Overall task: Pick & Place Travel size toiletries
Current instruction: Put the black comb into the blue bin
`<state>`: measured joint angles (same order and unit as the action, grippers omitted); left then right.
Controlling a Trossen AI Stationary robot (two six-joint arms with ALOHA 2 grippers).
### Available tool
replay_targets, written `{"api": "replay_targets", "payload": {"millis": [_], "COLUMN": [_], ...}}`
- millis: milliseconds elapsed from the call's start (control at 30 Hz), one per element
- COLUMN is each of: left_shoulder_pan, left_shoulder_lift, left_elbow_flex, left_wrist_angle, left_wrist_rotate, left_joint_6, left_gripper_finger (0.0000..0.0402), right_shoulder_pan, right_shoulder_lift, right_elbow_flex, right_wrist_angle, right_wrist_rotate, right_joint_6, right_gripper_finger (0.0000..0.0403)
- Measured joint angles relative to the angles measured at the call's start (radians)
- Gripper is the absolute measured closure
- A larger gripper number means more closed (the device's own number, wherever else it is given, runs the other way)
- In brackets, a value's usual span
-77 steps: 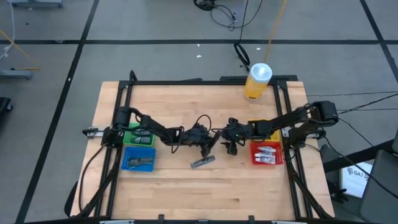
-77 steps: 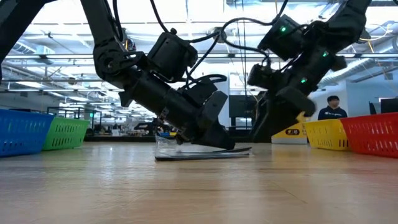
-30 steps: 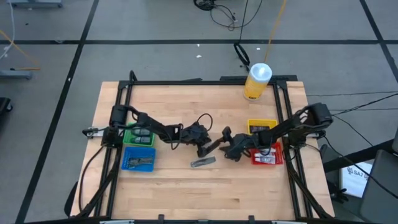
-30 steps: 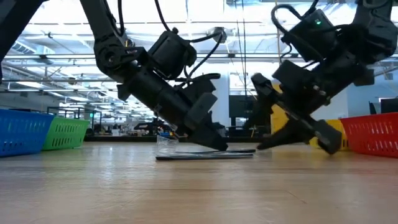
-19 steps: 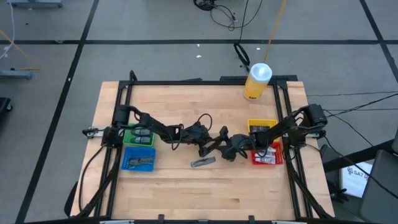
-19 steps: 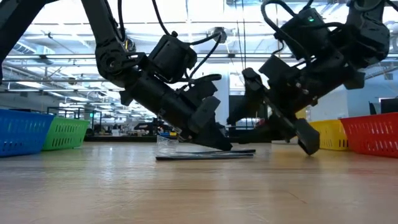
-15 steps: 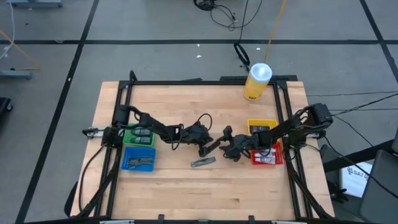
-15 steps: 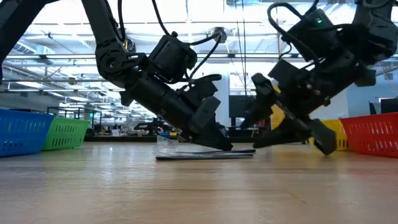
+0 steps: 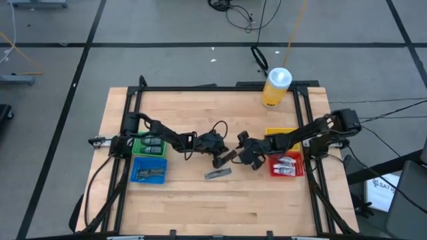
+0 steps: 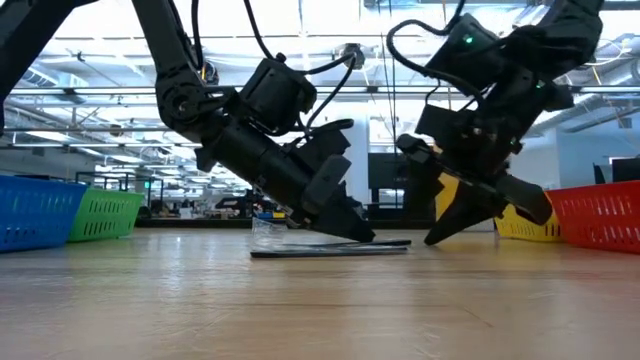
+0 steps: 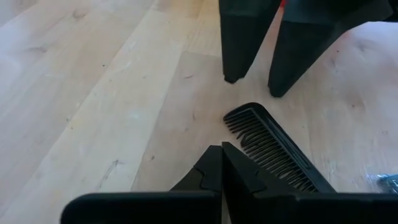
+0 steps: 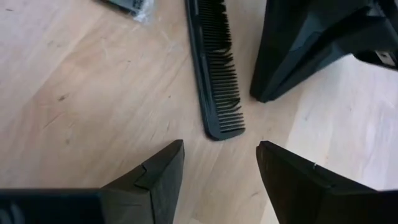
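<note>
comb: black, flat on worktop centre, between both pincers
packet: just beside comb, toward front edge
left pincer: closed, empty, tips at comb
right pincer: fingers apart, holding nothing
change: right pincer turned, lowered slightly

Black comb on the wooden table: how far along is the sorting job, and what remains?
Done: white tubes lie in the red plastic bin; the blue plastic bin and green plastic bin hold items too. In hand: the flat black plastic comb lies on the table, ungripped; the open right gripper faces its end, the shut left gripper is beside it. Left: the comb and a grey flat packet.
</note>
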<state>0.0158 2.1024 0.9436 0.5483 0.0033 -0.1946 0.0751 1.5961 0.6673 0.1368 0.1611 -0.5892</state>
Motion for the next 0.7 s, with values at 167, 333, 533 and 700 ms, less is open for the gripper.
{"api": "replay_targets", "payload": {"millis": [167,333,533,700], "left_shoulder_pan": [-0.001,-0.001,-0.010,-0.015], "left_shoulder_lift": [0.001,0.001,0.002,0.002], "left_elbow_flex": [0.000,0.000,-0.001,-0.001], "left_wrist_angle": [0.002,0.004,0.026,0.034], "left_wrist_rotate": [0.012,0.018,0.024,0.023], "left_joint_6": [0.009,0.009,-0.001,-0.001], "left_gripper_finger": [0.0394,0.0398,0.0395,0.0397], "right_shoulder_pan": [-0.020,-0.035,-0.050,-0.055], "right_shoulder_lift": [0.035,0.085,0.093,0.093], "right_elbow_flex": [0.024,0.033,0.033,0.033], "right_wrist_angle": [0.012,0.074,0.082,0.079], "right_wrist_rotate": [-0.032,-0.033,-0.033,-0.036], "right_joint_6": [-0.065,-0.085,-0.085,-0.085], "right_gripper_finger": [0.0207,0.0207,0.0207,0.0207]}}
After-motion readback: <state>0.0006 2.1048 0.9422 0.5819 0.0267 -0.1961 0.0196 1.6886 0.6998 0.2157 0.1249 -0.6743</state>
